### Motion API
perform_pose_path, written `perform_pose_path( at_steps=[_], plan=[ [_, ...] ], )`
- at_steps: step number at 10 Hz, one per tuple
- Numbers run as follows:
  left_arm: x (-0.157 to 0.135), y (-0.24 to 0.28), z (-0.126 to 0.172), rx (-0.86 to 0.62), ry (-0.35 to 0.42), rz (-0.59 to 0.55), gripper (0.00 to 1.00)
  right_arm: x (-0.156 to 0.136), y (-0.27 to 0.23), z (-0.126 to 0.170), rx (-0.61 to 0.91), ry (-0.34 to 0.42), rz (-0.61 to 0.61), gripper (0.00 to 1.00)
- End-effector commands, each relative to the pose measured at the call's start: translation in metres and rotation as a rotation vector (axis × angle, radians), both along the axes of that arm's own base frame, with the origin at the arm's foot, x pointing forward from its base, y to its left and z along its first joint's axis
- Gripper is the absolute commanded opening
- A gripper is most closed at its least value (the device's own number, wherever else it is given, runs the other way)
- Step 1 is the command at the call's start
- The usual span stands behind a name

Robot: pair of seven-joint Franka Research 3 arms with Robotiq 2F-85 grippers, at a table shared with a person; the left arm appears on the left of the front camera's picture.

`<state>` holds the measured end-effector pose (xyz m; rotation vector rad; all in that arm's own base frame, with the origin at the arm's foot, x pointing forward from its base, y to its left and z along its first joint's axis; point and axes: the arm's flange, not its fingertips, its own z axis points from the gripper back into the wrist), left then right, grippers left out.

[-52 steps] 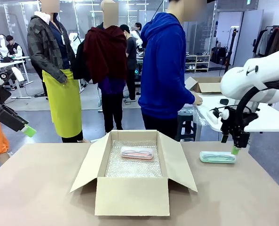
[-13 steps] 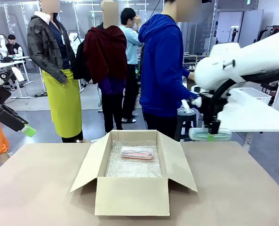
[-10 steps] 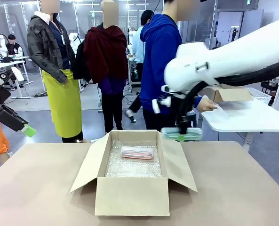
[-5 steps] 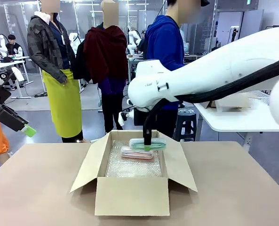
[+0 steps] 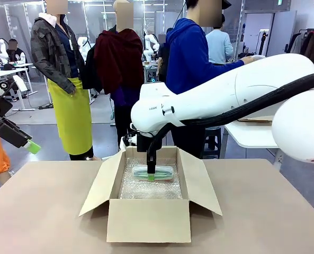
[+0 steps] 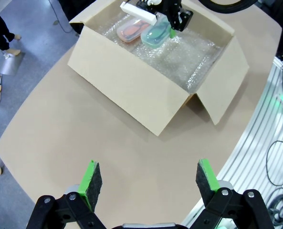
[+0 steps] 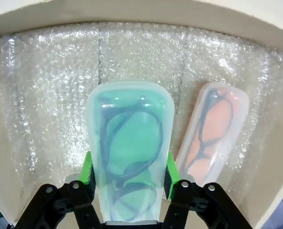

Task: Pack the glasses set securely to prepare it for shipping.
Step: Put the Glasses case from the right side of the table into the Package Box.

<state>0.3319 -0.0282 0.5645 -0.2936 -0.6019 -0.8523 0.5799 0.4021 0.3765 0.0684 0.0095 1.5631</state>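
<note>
Mint-green eyeglass case point(image 7: 128, 143), clamped between the right fingers point(image 7: 88, 172), hangs inside the bubble-wrap-lined cardboard box point(image 5: 149, 219), with the pink eyeglass case point(image 7: 213, 129) just beside those fingers. The next move likely calls for a gentle set-down and release. Left fingers point(image 6: 92, 177) gape wide.

The mint green case point(image 7: 129, 148) has a milky, translucent top, and dark spectacle frames point(image 7: 131, 110) show through it. At about two o'clock from it, the pale pink case point(image 7: 213, 129) glows salmon-orange under the same cloudy top, again with dark frames inside. Beneath both, the bubble wrap point(image 7: 50, 95) is clear, with a regular pattern of small round bubbles. The cardboard box point(image 5: 146, 219) is plain brown and the table point(image 5: 40, 211) a flat tan. The right gripper point(image 7: 128, 169) is black with bright green pads point(image 7: 88, 168), and so is the left gripper point(image 6: 144, 179). The right arm point(image 5: 225, 95) is glossy white. At twelve o'clock beyond the box, a person's hoodie point(image 5: 191, 58) is royal blue.
</note>
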Motion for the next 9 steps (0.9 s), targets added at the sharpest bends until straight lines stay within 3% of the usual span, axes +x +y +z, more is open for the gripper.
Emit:
perform_pose_path(
  at_steps=[1, 4, 6, 7, 9],
  plan=[
    [0.000, 0.003, 0.002, -0.017, -0.006, -0.019, 1.00, 0.002, 0.003, -0.009, 0.013, 0.006, -0.020, 0.41],
    [0.000, 0.003, 0.002, -0.017, -0.006, -0.019, 1.00, 0.003, -0.010, -0.047, 0.008, 0.057, -0.027, 0.41],
    [0.000, 0.003, 0.002, -0.017, -0.006, -0.019, 1.00, 0.000, -0.010, -0.052, 0.017, 0.048, -0.013, 0.41],
    [0.000, 0.003, 0.002, -0.017, -0.006, -0.019, 1.00, -0.002, -0.011, -0.049, 0.017, 0.039, 0.000, 1.00],
    [0.000, 0.003, 0.002, -0.017, -0.006, -0.019, 1.00, -0.001, -0.009, -0.049, 0.019, 0.042, 0.007, 1.00]
  ],
)
